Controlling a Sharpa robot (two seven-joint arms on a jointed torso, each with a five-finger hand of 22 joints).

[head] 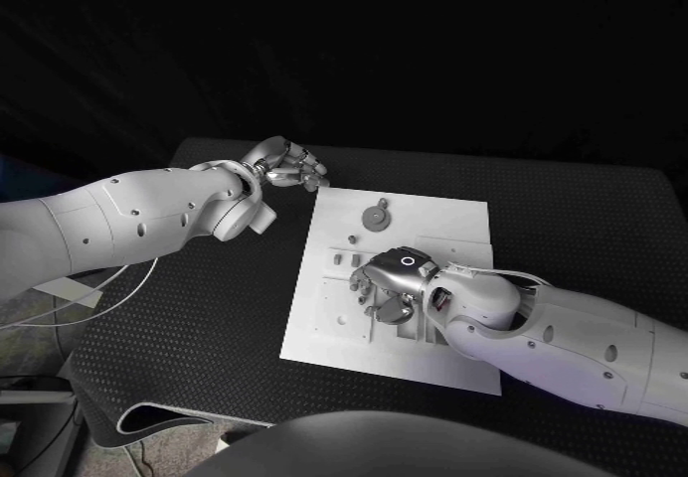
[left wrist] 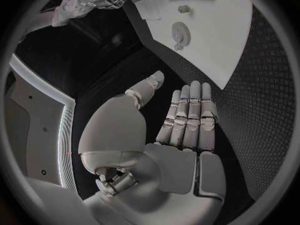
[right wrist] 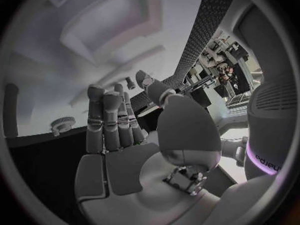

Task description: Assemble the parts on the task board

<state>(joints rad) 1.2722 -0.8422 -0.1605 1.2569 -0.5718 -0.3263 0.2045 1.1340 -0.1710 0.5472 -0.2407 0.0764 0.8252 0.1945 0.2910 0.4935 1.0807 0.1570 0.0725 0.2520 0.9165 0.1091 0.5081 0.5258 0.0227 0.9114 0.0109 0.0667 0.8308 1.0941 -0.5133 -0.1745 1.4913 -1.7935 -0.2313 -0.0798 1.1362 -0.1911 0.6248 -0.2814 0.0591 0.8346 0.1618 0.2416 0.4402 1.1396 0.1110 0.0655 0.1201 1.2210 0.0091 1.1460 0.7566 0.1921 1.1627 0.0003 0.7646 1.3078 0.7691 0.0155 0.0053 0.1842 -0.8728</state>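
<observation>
The white task board (head: 444, 224) lies in the middle of the black table. A round grey gear (head: 376, 217) sits near its far edge, also seen as the gear (left wrist: 179, 34) and the gear (right wrist: 61, 123) in the wrist views. Small pegs (head: 341, 258) stand near the board's left edge. My right hand (head: 390, 283) hovers low over the board's middle, fingers half curled and palm bare (right wrist: 119, 130). My left hand (head: 279, 164) hangs off the board's far left corner; its fingers (left wrist: 187, 115) lie straight and side by side, holding nothing.
The black mat (head: 187, 328) spreads wide to the left of the board. Pale cables (head: 86, 288) trail off the table's left edge. My right forearm (head: 574, 338) crosses the board's right edge.
</observation>
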